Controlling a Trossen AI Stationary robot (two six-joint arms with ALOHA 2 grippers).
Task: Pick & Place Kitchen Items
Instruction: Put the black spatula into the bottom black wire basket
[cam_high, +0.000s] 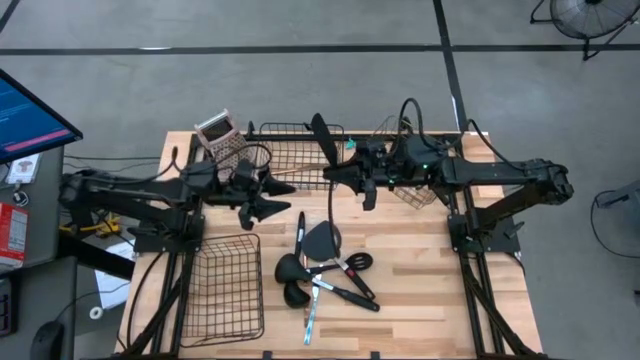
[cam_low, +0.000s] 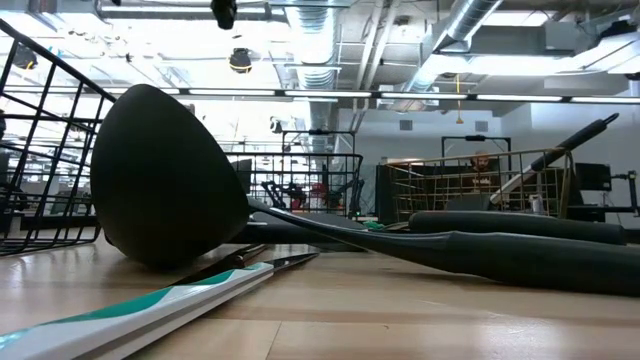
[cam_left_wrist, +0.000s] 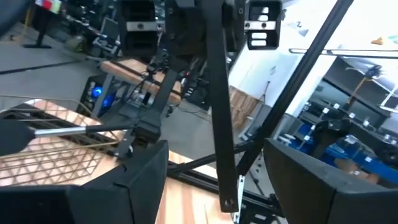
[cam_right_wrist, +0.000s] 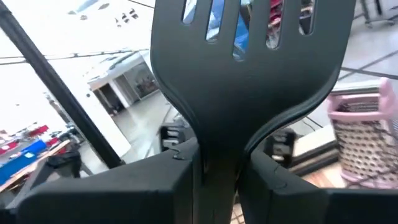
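Note:
My right gripper (cam_high: 340, 178) is over the table's far middle, shut on a black slotted spatula (cam_high: 321, 135). The spatula's long handle (cam_left_wrist: 217, 106) runs toward the near edge. My left gripper (cam_high: 284, 207) is open and empty, left of that handle; in the left wrist view the handle shows ahead, between its spread fingers (cam_left_wrist: 130, 180). Several other black utensils (cam_high: 325, 272) lie in a heap on the table's near middle. A black ladle (cam_low: 165, 180) and a teal-and-white handle (cam_low: 150, 305) rest on the wood. One utensil with a silvery shaft (cam_left_wrist: 62, 129) lies in the far basket. My right gripper pinches the spatula's narrow neck (cam_right_wrist: 217, 146), just below the slotted head, between its two fingers (cam_right_wrist: 155, 186). The fingers come about level from the table's right and lie across the spatula. The spatula is lifted clear of the table, head toward the far edge.
A wire basket (cam_high: 225, 285) stands at the near left, another (cam_high: 290, 150) at the far middle, and a third (cam_high: 412, 190) under my right arm. A pink-topped grater (cam_high: 215, 130) stands at the far left. Bare wood (cam_high: 420, 290) lies right of the heap.

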